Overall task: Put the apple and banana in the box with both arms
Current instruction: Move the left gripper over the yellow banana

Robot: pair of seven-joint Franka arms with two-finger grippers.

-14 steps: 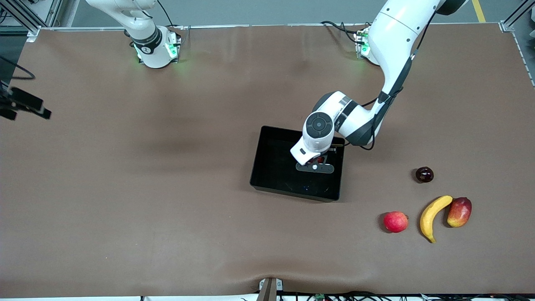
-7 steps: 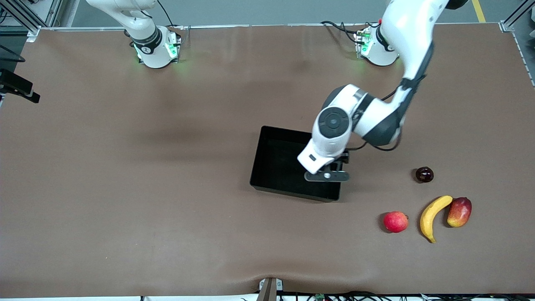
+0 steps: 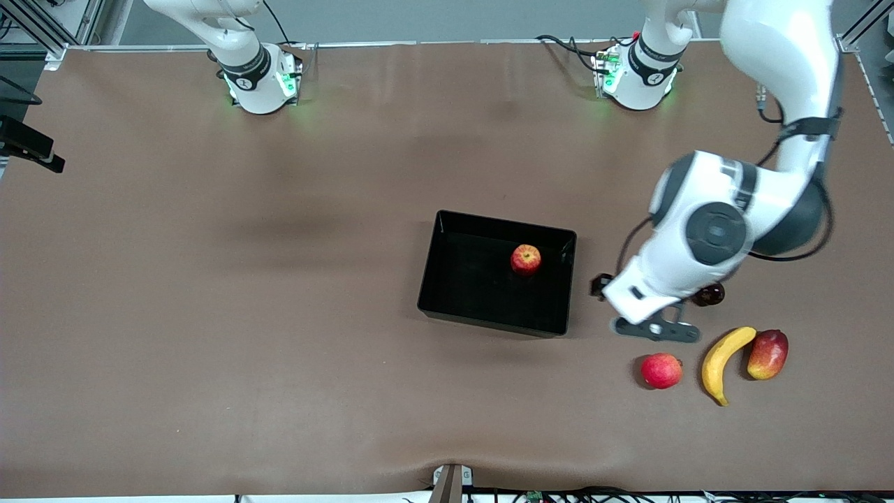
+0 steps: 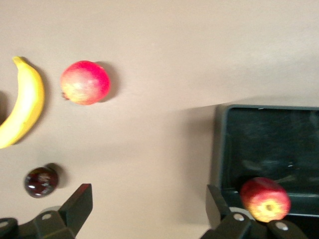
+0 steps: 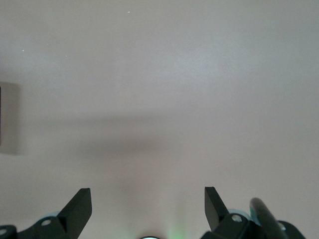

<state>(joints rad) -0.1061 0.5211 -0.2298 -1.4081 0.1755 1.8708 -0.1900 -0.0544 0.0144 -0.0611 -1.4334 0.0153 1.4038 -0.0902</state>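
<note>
The apple (image 3: 525, 259) (image 4: 265, 199), red with yellow patches, lies alone in the black box (image 3: 492, 323) (image 4: 269, 144), toward the corner at the left arm's end. The yellow banana (image 3: 723, 363) (image 4: 22, 104) lies on the table toward the left arm's end, nearer the front camera than the box. My left gripper (image 3: 656, 330) (image 4: 148, 199) hangs open and empty over bare table between the box and the loose fruits. My right gripper (image 5: 148, 199) is open and empty over bare table, and that arm waits.
A pinkish-red round fruit (image 3: 661, 370) (image 4: 84, 82) and a red-yellow mango (image 3: 767, 354) flank the banana. A small dark fruit (image 3: 711, 295) (image 4: 41, 181) sits farther from the front camera than those, partly covered by the left arm.
The left gripper has left the box and swung toward the left arm's end of the table, toward the loose fruits. The apple stays behind in the box. The right arm barely moved.
</note>
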